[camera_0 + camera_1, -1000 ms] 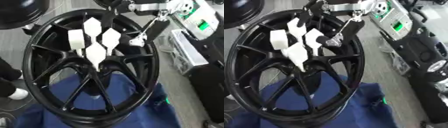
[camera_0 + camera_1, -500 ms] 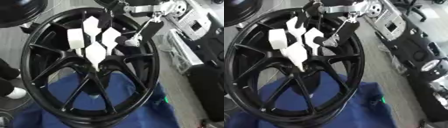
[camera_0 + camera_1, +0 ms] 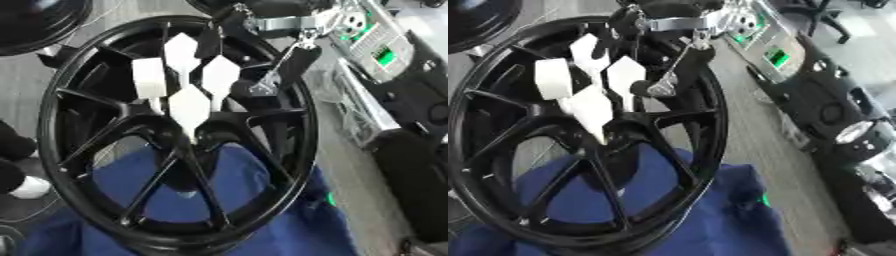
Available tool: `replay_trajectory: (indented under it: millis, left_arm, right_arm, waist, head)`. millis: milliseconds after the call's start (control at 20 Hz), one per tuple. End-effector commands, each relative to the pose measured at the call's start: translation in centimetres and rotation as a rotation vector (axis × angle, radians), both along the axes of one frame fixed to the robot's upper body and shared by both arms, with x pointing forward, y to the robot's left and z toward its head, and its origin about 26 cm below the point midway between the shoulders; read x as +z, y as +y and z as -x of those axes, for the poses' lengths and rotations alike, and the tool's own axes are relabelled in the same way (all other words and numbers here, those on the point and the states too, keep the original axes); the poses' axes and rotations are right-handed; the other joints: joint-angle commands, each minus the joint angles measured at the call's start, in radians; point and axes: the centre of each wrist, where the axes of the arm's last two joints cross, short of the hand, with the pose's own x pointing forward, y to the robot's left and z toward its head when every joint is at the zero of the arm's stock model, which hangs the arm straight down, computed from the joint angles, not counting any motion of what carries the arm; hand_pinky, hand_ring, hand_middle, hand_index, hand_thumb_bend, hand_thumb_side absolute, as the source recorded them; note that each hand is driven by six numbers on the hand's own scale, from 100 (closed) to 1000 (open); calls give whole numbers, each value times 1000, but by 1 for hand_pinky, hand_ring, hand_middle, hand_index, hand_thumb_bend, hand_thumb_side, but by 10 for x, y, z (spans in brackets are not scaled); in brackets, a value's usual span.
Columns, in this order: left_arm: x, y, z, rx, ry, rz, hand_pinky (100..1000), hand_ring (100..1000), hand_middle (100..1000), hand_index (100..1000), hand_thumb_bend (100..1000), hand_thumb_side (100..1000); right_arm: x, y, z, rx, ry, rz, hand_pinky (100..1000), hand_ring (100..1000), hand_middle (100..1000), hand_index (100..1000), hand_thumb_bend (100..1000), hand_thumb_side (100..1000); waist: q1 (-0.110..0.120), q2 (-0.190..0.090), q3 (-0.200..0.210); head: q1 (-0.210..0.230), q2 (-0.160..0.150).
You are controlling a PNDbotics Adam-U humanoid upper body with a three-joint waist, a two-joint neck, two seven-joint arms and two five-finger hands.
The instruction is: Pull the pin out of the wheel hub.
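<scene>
A black multi-spoke wheel hub (image 3: 289,150) stands tilted across the middle of both views. Several white pins with chunky block-like heads (image 3: 188,105) stick out of its centre. My right hand (image 3: 293,60) comes in from the top right, black with silver joints. One long finger (image 3: 267,85) reaches down to the right of the rightmost pin (image 3: 220,75), its tip by a spoke. The thumb (image 3: 210,40) shows between the top pin and that pin. The hand looks open and astride the pin, and whether it touches it is unclear. My left hand is in no view.
A blue cloth (image 3: 262,220) lies under and in front of the wheel. Grey and black equipment with green lights (image 3: 385,55) stands close on the right. Another black wheel (image 3: 35,20) shows at the top left. The floor is grey.
The whole picture has shifted slightly, so the camera moved. My right hand stays in the same place beside the pins, and the pins sit as before.
</scene>
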Motion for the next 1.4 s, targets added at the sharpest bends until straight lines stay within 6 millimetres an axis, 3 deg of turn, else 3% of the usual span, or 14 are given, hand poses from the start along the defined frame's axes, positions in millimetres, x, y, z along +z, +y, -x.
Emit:
replay_trajectory:
  millis: [50, 1400]
  left_arm:
    - [10, 3, 2, 8, -28, -23, 815, 642, 707, 812, 285, 823]
    - [11, 3, 2, 20, -32, -21, 813, 639, 704, 803, 284, 825]
  right_arm:
    - [10, -5, 1, 19, -46, 57, 834, 760, 763, 843, 218, 193]
    - [2, -14, -5, -22, -46, 111, 830, 760, 749, 836, 222, 201]
  waist:
    - [2, -11, 1]
    - [-6, 8, 11]
  head:
    - [-5, -12]
    - [-30, -22]
